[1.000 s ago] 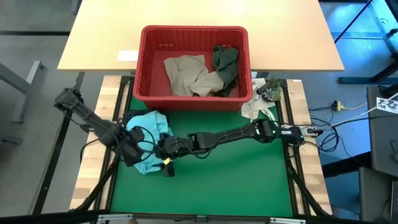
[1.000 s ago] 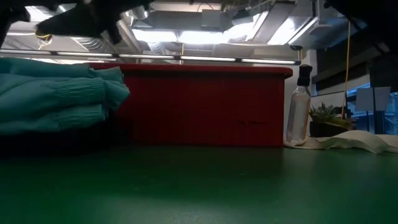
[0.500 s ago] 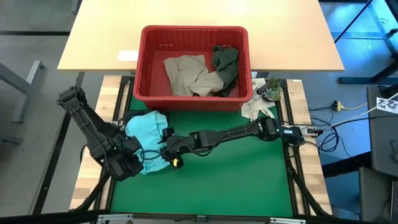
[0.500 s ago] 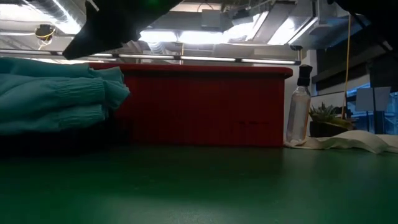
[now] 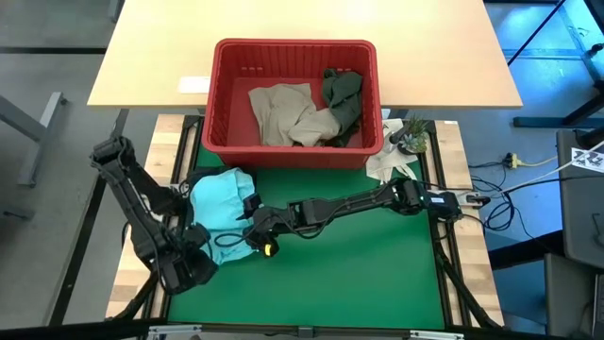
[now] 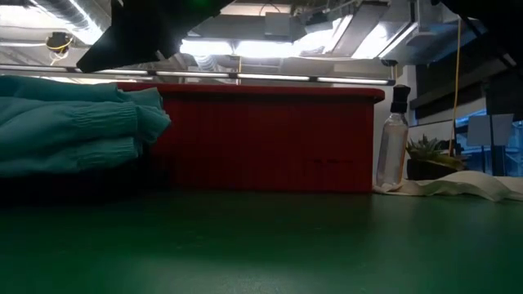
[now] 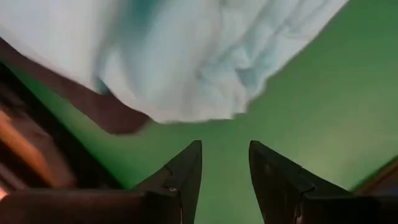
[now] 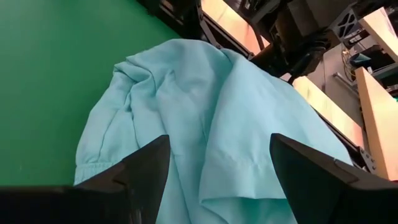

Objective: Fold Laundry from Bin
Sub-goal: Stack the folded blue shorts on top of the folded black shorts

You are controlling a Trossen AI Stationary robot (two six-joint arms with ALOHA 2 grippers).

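From above, the teal garment lies bunched on the green tabletop, just in front of the red bin, which holds a beige garment and an olive one. The right tool hovers at the teal garment's right edge, jaws wide and empty. The left tool has pulled back from the cloth since a second ago.

At table height, the teal garment sits beside the bin.

The left wrist view shows narrow, empty jaws. The cloth looks soft, light and limp; a hem or corner seems best to grip.
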